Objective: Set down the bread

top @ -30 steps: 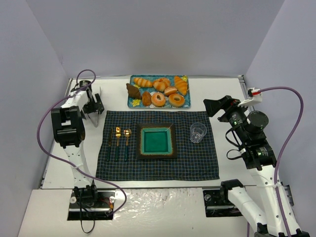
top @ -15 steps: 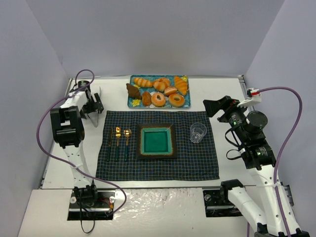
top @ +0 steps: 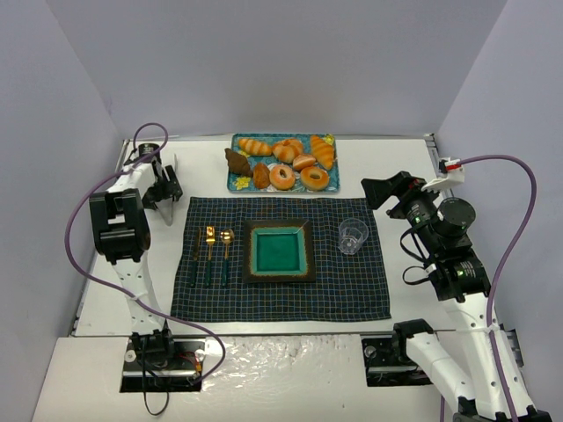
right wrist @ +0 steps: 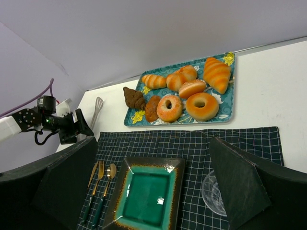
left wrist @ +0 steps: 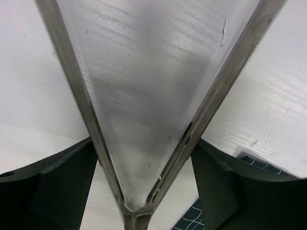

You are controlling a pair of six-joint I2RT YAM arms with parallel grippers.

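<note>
The bread (top: 236, 162) is a dark chocolate-brown wedge at the left end of the blue tray (top: 236, 184); it also shows in the right wrist view (right wrist: 134, 97). My left gripper (top: 163, 187) is at the table's far left, left of the tray, shut on metal tongs (left wrist: 144, 120) whose arms spread in a V between my fingers (left wrist: 57, 182). The tongs' slotted end shows in the right wrist view (right wrist: 97, 106). My right gripper (top: 378, 189) is open and empty, in the air over the mat's right side (right wrist: 153, 143).
The tray also holds golden croissants (top: 322, 151), ring doughnuts (top: 314, 178) and a small reddish-brown roll (top: 261, 174). On the dark checked mat (top: 281, 299) lie a green square plate (top: 279, 251), a fork (top: 210, 251), a spoon (top: 226, 251) and a clear cup (top: 353, 236).
My left gripper with the tongs has shifted slightly left and back. The right arm has hardly moved.
</note>
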